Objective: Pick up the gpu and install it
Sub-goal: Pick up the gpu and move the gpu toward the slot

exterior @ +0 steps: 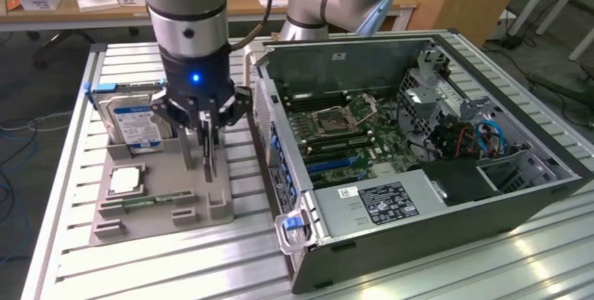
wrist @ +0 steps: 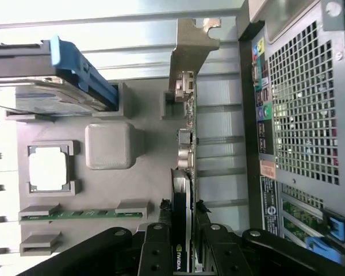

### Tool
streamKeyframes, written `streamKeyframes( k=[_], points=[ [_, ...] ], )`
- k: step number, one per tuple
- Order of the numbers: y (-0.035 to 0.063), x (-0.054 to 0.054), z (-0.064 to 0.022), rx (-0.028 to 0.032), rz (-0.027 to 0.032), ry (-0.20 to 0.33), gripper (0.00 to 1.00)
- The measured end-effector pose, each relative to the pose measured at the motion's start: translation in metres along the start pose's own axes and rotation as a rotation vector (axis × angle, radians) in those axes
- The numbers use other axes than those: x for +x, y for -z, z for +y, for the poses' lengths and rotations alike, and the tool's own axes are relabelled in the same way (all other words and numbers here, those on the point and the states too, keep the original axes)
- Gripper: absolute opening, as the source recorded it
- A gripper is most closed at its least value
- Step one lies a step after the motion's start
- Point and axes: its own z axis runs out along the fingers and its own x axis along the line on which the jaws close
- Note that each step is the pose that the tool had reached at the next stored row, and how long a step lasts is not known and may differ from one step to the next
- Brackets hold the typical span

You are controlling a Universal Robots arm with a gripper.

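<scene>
Gripper [wrist: 182, 214] is clamping its two black fingers [wrist: 158, 244] on either face of the gpu [wrist: 184, 144]. The card is standing on edge over the grey parts holder [wrist: 144, 184], with its silver bracket [wrist: 191, 52] at the end farthest from the wrist. Whether it is resting in its slot or hanging just above is hard to tell. A hard drive [exterior: 139, 126], a processor [wrist: 48, 168] and a RAM stick [wrist: 80, 214] are sitting in the same holder. An open computer case [exterior: 371, 70] is lying just beside the holder, on the exterior view's right, and both are resting on a slatted metal table [exterior: 167, 265].
</scene>
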Motion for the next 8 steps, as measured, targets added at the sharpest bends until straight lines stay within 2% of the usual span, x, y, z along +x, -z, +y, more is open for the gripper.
streamKeyframes(
  k=[8],
  points=[
    [0.0355, 0.0, 0.0023, -0.0009, 0.0001, 0.0, 0.27]
  ],
)
